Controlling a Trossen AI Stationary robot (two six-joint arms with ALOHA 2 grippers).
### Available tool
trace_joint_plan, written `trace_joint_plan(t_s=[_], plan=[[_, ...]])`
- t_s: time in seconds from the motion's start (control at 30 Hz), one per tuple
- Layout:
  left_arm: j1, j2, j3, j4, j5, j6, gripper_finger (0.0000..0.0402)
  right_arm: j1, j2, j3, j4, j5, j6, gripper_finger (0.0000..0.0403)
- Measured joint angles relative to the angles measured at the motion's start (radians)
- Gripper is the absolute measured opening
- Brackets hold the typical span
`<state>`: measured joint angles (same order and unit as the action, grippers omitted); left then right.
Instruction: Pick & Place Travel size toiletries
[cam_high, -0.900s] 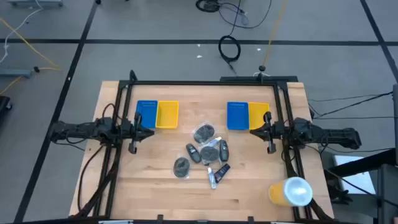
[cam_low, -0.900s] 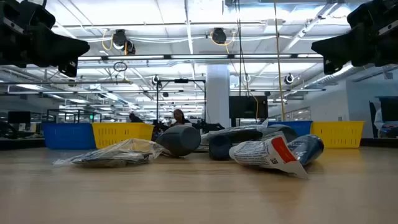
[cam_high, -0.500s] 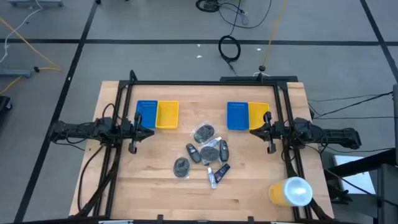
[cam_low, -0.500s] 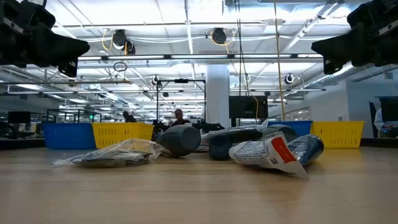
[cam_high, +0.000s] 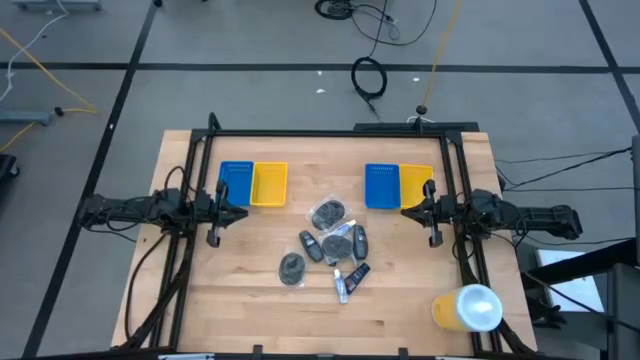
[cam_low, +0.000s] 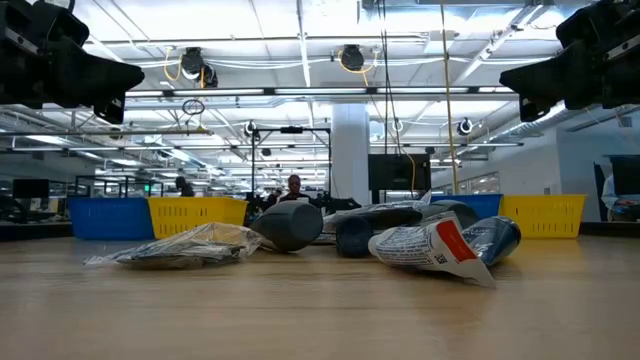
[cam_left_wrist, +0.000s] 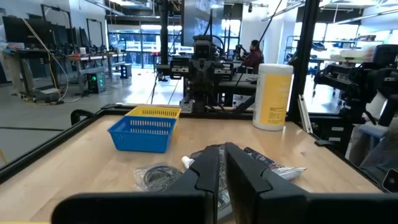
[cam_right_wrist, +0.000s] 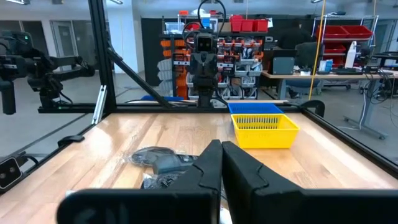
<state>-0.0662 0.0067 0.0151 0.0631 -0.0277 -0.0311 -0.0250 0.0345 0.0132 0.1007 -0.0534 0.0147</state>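
The toiletries lie in a loose heap at the table's middle: a clear-wrapped grey disc (cam_high: 328, 214), a second disc (cam_high: 291, 267), dark grey oval pieces (cam_high: 312, 245), a dark blue tube (cam_high: 356, 273) and a small white tube (cam_high: 341, 286). In the low view a wrapped disc (cam_low: 185, 246) and a white tube (cam_low: 425, 246) lie in front. My left gripper (cam_high: 240, 213) is at the table's left side, raised, shut and empty. My right gripper (cam_high: 408, 212) is at the right side, raised, shut and empty. Both point at the heap.
A blue and yellow tray pair (cam_high: 253, 184) stands at the far left, another (cam_high: 398, 186) at the far right. A big yellow cylinder with a white top (cam_high: 466, 308) stands at the near right corner. A black frame (cam_high: 330, 133) runs round the table.
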Motion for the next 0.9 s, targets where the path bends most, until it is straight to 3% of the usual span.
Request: trace_joint_plan(t_s=[0.8,0.9], plan=[[0.0,0.0,0.0,0.0,0.0,0.0,0.0028,0.0,0.0,0.0,0.0,0.0,-0.084,0.0004],[0.0,0.0,0.0,0.0,0.0,0.0,0.0028,-0.001,0.0,0.0,0.07,0.003,-0.072,0.0004]])
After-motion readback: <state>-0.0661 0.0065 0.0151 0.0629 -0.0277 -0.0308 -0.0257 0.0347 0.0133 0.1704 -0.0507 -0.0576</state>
